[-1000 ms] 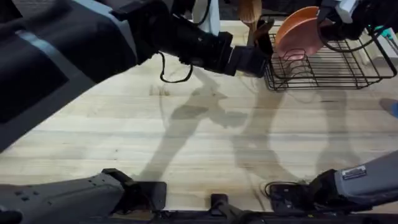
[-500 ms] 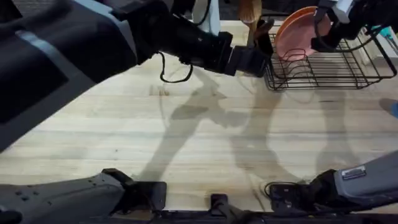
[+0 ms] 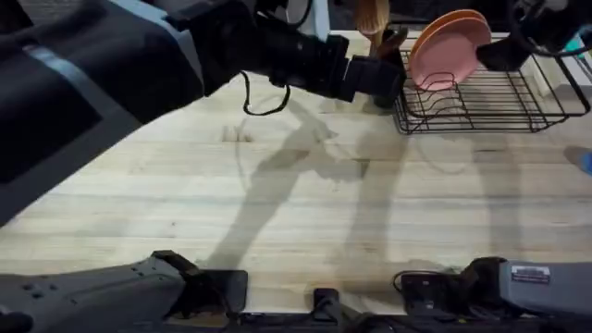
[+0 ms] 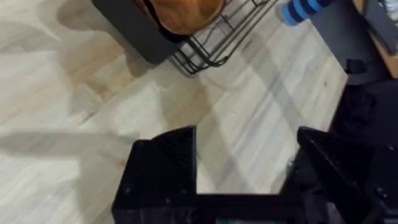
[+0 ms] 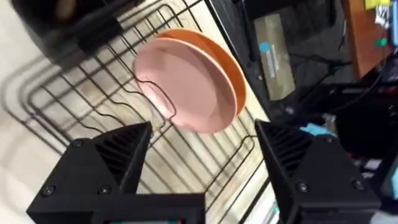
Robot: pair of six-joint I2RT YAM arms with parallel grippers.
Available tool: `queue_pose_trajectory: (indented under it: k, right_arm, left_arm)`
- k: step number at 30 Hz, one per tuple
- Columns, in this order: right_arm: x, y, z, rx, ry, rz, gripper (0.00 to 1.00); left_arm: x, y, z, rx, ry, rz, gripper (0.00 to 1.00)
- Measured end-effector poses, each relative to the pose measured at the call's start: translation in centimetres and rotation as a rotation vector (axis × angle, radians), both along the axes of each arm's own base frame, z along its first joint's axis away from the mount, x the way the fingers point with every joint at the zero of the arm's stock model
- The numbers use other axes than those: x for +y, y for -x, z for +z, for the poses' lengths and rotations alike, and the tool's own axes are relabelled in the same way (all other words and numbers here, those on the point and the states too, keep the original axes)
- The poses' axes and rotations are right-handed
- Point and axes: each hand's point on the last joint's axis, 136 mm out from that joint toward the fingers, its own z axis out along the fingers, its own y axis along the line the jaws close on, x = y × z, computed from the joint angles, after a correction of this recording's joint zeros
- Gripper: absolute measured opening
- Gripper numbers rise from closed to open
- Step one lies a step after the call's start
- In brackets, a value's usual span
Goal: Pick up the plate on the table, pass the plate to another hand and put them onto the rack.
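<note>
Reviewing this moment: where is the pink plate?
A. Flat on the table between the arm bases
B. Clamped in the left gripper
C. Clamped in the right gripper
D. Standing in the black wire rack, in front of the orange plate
D: the pink plate stands on edge in the rack against the orange plate, and the open right gripper has nothing between its fingers.

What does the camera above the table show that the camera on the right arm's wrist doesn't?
Only the view from above shows the wooden table and the left arm's hand beside the rack. Only the right wrist view shows its own hand open and empty, close to the plates. Both show the pink plate standing in the black wire rack, with an orange plate right behind it.
</note>
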Motion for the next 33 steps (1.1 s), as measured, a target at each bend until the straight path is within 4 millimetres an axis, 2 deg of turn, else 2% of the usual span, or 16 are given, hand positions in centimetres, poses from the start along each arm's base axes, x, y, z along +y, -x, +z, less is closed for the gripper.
queue_pose_trajectory:
  k: [5, 6, 11, 14, 18, 23, 28, 29, 33]
  right_arm:
    - [1.6, 2.5, 2.3, 0.012, -0.118, -0.087, 0.997]
    - [3.5, 3.9, 3.4, 0.024, -0.183, -0.107, 0.997]
    - [7.1, 6.4, 4.9, 0.048, -0.27, -0.102, 0.997]
    - [9.2, 7.5, 5.4, 0.068, -0.324, -0.099, 0.997]
    - [11.6, 8.3, 5.8, 0.115, -0.451, -0.146, 0.997]
    - [13.7, 8.9, 5.6, 0.211, -0.628, -0.265, 0.997]
    - [14.1, 10.0, 4.6, 0.315, -0.724, -0.384, 0.997]
    - [14.1, 10.9, 3.9, 0.372, -0.741, -0.436, 0.997]
    - [14.0, 11.6, 3.3, 0.417, -0.749, -0.475, 0.997]
  left_arm:
    - [0.8, -1.0, 0.0, -0.017, -0.013, 0.043, 0.996]
    - [1.8, -2.0, -0.1, -0.022, -0.023, 0.083, 0.996]
    - [4.0, -3.5, -0.3, -0.017, -0.031, 0.151, 0.996]
    - [5.6, -4.0, -0.4, -0.004, -0.04, 0.196, 0.996]
    - [8.5, -4.4, 0.6, -0.012, -0.047, 0.274, 0.995]
    - [13.0, -3.4, 2.1, -0.031, -0.093, 0.401, 0.995]
    - [16.5, -1.2, 3.4, -0.086, -0.174, 0.468, 0.995]
    - [17.8, -0.2, 4.6, -0.15, -0.21, 0.502, 0.995]
    - [19.0, 0.9, 6.7, -0.246, -0.234, 0.55, 0.995]
